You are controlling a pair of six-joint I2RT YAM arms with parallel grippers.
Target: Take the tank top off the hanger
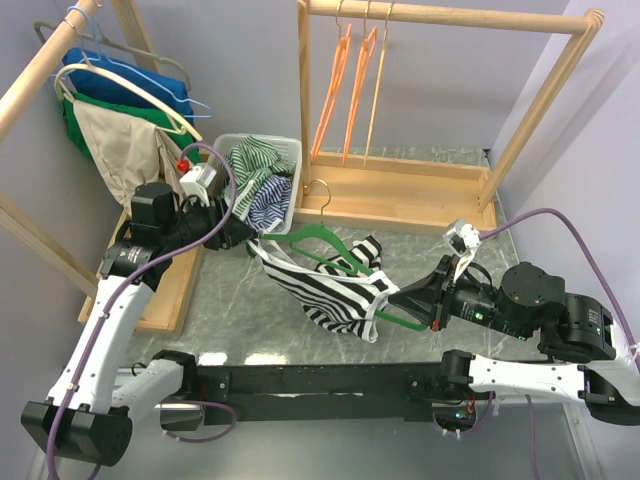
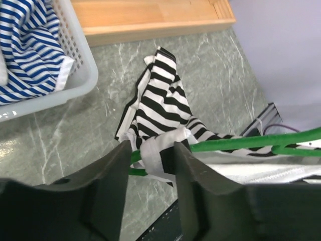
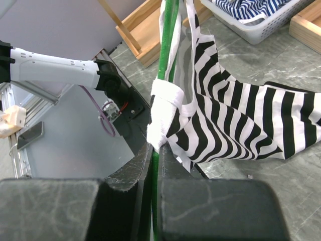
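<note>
Black-and-white item: striped tank top [image 1: 330,290] [image 2: 160,105] [image 3: 235,125], on the green hanger [image 1: 320,240] [image 2: 241,143] [image 3: 168,30], sagging below its bar between the two grippers.
Hanger position: held up over the marbled table [image 1: 230,310], metal hook pointing towards the laundry basket [image 1: 262,138] [image 2: 80,75].
Straps: white edging bunched round the bar at both ends, one bunch at each gripper.
Left gripper [image 1: 240,235] [image 2: 153,150]: jaws partly apart, one finger on either side of the white strap and the green bar. The strap fills most of the gap; a firm pinch cannot be told.
Right gripper [image 1: 400,298] [image 3: 155,155]: jaws together, clamped on the green hanger's bar, with a strap bunch just ahead of the fingertips.
Laundry basket contents: green-striped garment [image 1: 255,160] and blue-striped garment [image 1: 268,205].
Far rack: wooden rail [image 1: 450,15] with orange hangers [image 1: 345,80], above a wooden tray.
Left rack: wire hangers holding a blue garment [image 1: 110,85] and a beige garment [image 1: 120,150], behind the left arm.
</note>
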